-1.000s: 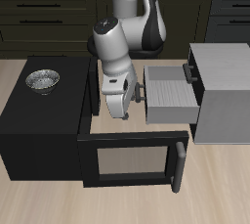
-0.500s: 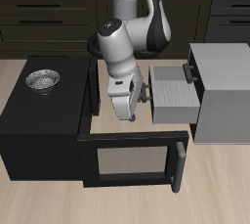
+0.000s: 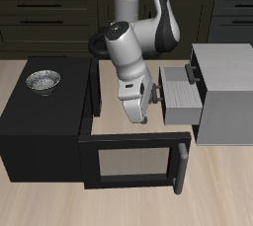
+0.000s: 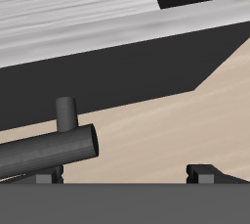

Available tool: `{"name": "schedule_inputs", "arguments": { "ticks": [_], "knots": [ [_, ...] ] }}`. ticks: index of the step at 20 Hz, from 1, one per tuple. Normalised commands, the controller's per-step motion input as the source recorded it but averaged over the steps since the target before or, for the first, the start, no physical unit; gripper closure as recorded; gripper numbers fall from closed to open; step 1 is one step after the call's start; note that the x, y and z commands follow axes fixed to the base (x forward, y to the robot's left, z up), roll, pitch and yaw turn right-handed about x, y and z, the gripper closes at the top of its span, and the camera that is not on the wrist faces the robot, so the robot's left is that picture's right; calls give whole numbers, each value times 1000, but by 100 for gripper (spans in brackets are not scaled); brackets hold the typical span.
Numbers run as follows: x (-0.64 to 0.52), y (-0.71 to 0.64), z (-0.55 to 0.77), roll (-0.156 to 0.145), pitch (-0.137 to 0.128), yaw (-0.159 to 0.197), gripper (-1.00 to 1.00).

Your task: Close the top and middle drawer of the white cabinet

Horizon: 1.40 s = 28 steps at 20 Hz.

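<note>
- Midway through the closing job, by the look of it: white cabinet [image 3: 230, 92] standing at the table's side, beside the open black box [image 3: 44, 126].
- One drawer sticking out of the cabinet front toward the arm: top drawer [image 3: 192, 73] already shut, middle drawer [image 3: 182, 98] out, grey top face exposed.
- Gripper [image 3: 144, 107] lowered right against the middle drawer's front, apparently touching or just beside its dark handle [image 4: 44, 150].
- From the wrist camera: handle bar close up, running just ahead of the fingertips [image 4: 202, 172], pale table [image 4: 166, 130] and the middle drawer's dark front behind.
- Finger spread: cannot tell for sure; nothing seen pinched between the tips.
- Step in hand, judged: pushing the middle drawer home.
- Next move calls for a steady, straight push along the drawer's slide until the front sits flush, staying square so the drawer does not jam.
- After that, no push needed on the top drawer.
- Black box's hanging door [image 3: 133, 161] near the arm's path; worth clearing.
</note>
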Motion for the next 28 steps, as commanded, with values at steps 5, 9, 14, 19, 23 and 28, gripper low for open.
{"name": "schedule_inputs", "arguments": {
  "ticks": [5,9,14,19,23,28],
  "knots": [
    [73,254,19,32,-8,-1,-100],
    [75,438,6,60,-2,-10,-100],
    [23,286,18,34,-10,-8,-100],
    [33,312,-42,41,0,-6,-100],
    [12,212,-26,22,-14,-4,-100],
    [9,319,-25,39,-20,-19,-100]
  ]
}}
